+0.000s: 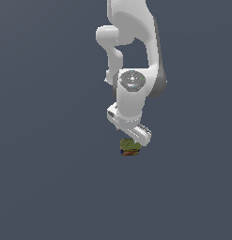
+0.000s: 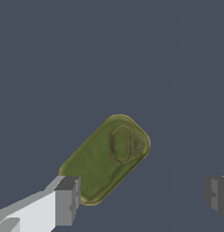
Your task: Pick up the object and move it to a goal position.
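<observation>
Robot claw (image 2: 140, 195), jaws wide apart & empty, hovers above olive block (image 2: 104, 158), whose long axis runs diagonal to the finger line.

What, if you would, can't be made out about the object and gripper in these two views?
- Object: exterior view, tiny and half hidden by the gripper; contact unclear.
- Object's sides: wrist view shows only its top.
- Fingers: wrist view's edge cuts them off.
- Goal: no marker visible.

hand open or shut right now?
Open. In the wrist view the two fingers stand wide apart, the object below them, ungripped; hand.
</observation>
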`<control>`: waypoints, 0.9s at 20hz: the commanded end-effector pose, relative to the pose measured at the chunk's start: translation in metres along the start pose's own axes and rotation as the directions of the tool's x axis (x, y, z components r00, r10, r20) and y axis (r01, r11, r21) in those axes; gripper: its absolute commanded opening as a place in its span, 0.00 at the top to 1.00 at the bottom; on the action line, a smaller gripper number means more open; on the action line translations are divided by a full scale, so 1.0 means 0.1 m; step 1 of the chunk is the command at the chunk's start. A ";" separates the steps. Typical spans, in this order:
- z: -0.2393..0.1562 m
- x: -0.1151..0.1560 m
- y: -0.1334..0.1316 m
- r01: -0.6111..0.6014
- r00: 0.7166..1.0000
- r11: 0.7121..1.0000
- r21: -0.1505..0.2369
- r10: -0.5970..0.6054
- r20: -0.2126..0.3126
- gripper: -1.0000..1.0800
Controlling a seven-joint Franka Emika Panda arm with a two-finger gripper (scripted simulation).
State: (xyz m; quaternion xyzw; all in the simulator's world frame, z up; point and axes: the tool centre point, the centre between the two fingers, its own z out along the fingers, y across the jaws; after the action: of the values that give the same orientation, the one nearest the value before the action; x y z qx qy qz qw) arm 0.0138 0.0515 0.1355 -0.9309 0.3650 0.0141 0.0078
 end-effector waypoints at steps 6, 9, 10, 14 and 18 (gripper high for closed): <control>0.07 0.00 -0.07 -0.195 0.981 0.981 0.001 0.195 -0.006 0.04; 0.10 0.00 -0.10 -0.270 0.963 0.963 0.001 0.270 -0.008 0.04; 0.11 0.00 -0.11 -0.295 0.955 0.956 0.002 0.295 -0.009 0.04; 0.15 0.00 -0.14 -0.392 0.920 0.920 0.004 0.392 -0.013 0.04; 0.18 0.00 -0.18 -0.484 0.875 0.875 0.007 0.484 -0.017 0.04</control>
State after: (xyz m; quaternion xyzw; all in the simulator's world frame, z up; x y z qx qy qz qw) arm 0.0247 0.0642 0.1187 -0.8218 0.5698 0.0076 0.0021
